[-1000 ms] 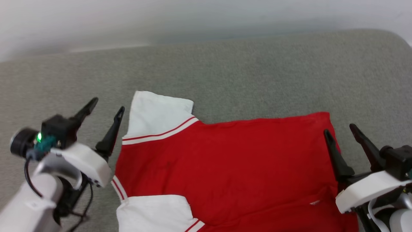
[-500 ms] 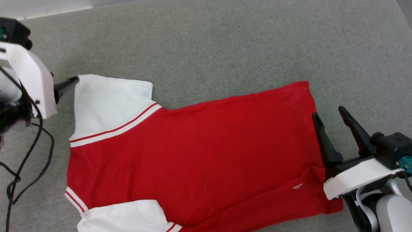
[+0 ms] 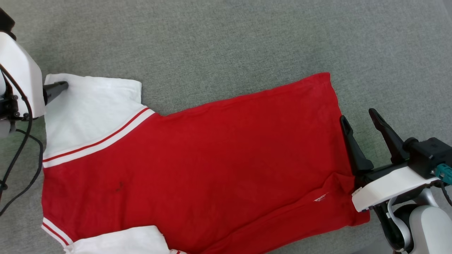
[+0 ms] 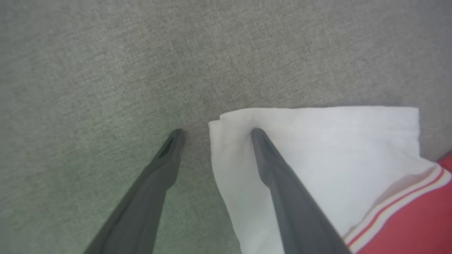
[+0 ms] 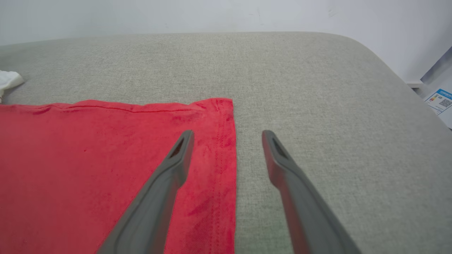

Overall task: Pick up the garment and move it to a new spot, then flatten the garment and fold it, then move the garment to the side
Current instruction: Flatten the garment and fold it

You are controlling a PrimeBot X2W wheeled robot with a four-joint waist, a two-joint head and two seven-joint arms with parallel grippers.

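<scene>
On the grey upholstered surface (image 3: 226, 38) the red jersey T-shirt (image 3: 197, 158) lay spread flat; the left gripper (image 4: 215, 132) stood open astride a white sleeve (image 3: 91, 106) corner; the right gripper (image 3: 358, 115) stood open astride the hem (image 5: 226, 141), holding nothing.

Nothing legible here: the paper label (image 5: 439, 101) at the right edge of the right wrist view carried a blue header and a QR code, print too small to read, and the small white tag (image 3: 320, 198) on the garment (image 3: 212, 158) was just a blur.
</scene>
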